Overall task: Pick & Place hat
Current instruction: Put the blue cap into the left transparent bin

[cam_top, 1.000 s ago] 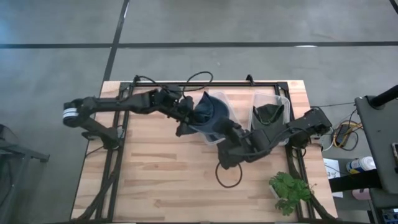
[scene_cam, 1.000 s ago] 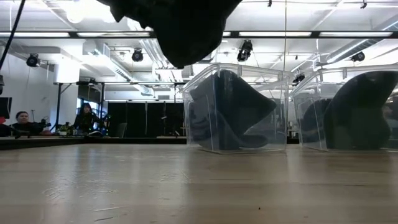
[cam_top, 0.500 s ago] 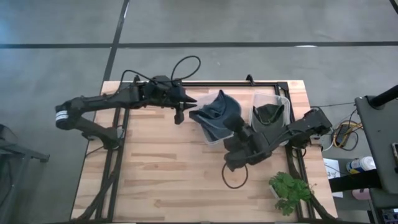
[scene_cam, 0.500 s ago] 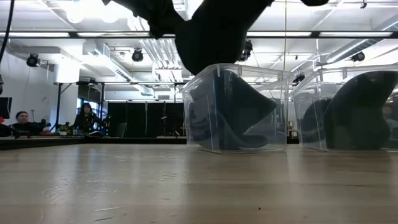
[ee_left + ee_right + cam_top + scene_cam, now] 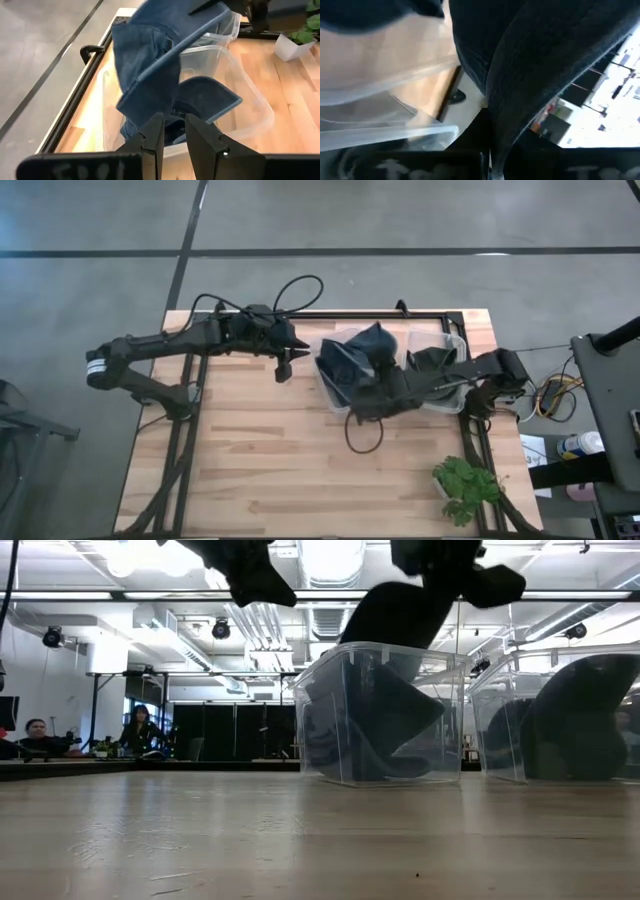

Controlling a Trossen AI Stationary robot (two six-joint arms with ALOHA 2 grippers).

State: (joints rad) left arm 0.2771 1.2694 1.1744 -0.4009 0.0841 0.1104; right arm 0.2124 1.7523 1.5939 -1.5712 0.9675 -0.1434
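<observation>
Right tool (image 5: 372, 368) pinched tight on a blue hat (image 5: 362, 358), lowering the cloth above the rim of the left clear bin (image 5: 380, 715) so it can be let down inside. Hangs over a second dark hat lying in that bin (image 5: 200, 100), brim tilted toward the bin's wall. Held by a fold of fabric, so the hat droops and folds below the grip, seen close in the right wrist view (image 5: 540, 65). Left tool (image 5: 283, 363) parked just beside the bin over bare surface (image 5: 250, 460), fingers (image 5: 152, 137) slightly spread, gripping nothing, apart from the hat, probably kept clear to leave room. Neighbouring bin (image 5: 440, 365) on the right with another dark hat inside. Small potted plant (image 5: 465, 488) near the surface's corner, well apart
</observation>
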